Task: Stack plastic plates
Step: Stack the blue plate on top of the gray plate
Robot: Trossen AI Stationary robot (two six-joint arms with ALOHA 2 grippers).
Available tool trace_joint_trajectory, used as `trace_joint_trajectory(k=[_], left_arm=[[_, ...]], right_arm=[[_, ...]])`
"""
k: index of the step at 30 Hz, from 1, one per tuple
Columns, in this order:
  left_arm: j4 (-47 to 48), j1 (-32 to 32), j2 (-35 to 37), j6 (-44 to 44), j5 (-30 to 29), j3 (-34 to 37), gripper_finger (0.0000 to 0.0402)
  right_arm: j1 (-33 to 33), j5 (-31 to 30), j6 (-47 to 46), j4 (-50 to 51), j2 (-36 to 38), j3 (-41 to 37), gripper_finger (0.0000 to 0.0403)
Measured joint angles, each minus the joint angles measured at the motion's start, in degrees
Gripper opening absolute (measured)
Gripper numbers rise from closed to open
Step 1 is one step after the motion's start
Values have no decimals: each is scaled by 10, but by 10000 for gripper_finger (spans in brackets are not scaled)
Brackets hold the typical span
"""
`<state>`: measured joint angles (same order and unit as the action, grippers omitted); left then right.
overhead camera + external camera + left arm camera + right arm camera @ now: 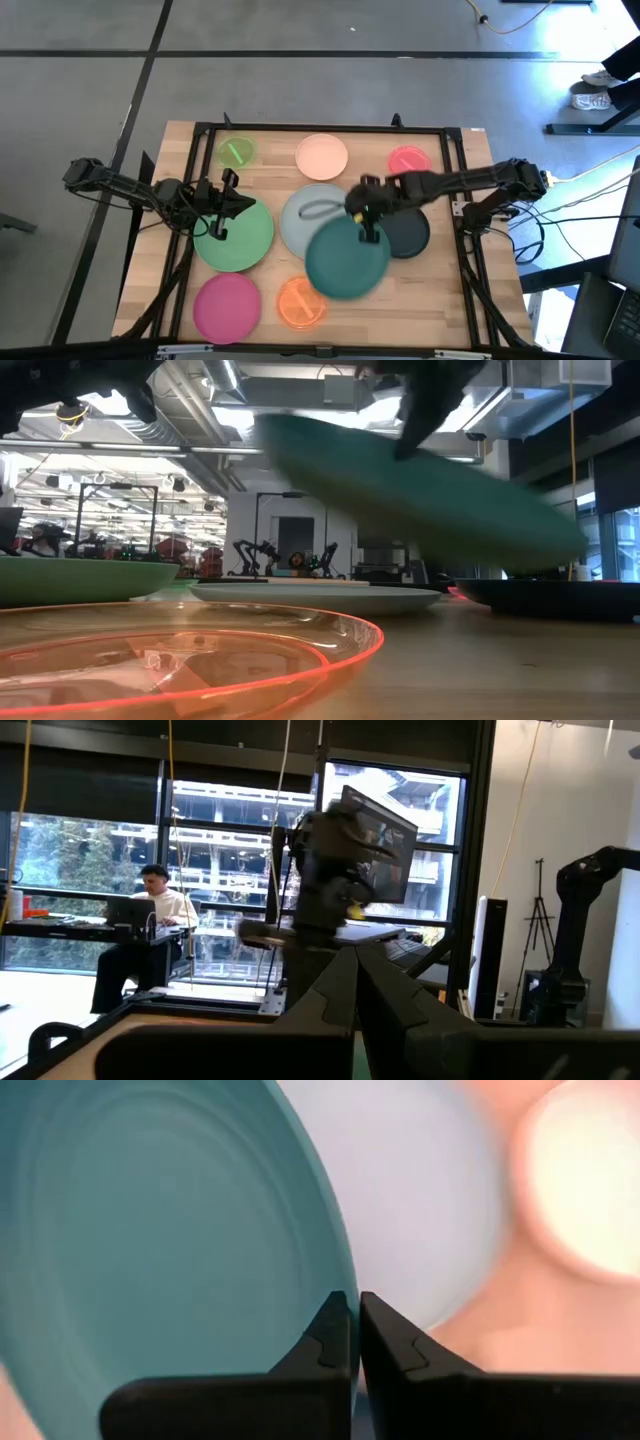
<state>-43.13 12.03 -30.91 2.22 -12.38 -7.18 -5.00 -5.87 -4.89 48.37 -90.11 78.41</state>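
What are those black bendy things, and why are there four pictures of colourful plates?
They are two robot arms, each ending in jaws that pinch. One picture looks down from above, one looks across the wooden table from its top, and two come from cameras on the arms' wrists.

Round plastic plates lie on the table: green, pale blue-grey, black, magenta, orange, peach, pink-red and lime green.

The right gripper has its jaws pinched on the rim of the teal plate, which hangs tilted in the air. The left gripper is over the green plate, with nothing seen between its closed jaws.
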Motion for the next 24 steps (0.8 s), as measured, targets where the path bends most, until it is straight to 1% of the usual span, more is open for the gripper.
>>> trace_joint_trajectory(k=[3, 7, 12, 15, 19, 24], left_arm=[[0, 0, 0, -10, 0, 0, 2], [0, 0, 0, -11, 0, 0, 2], [-1, 0, 0, -12, 0, 0, 2], [-1, 0, 0, -12, 0, 0, 2], [-1, 0, 0, -12, 0, 0, 2], [-1, 0, 0, -12, 0, 0, 2]], right_arm=[[47, -2, 25, -51, -4, -2, 2], [103, 7, 25, -116, -23, -2, 2], [156, 68, 4, -151, -58, -2, 3], [174, 101, -1, -147, -86, -3, 3], [191, 168, -2, -148, -120, -3, 3], [202, 169, 4, -153, -155, -3, 3]])
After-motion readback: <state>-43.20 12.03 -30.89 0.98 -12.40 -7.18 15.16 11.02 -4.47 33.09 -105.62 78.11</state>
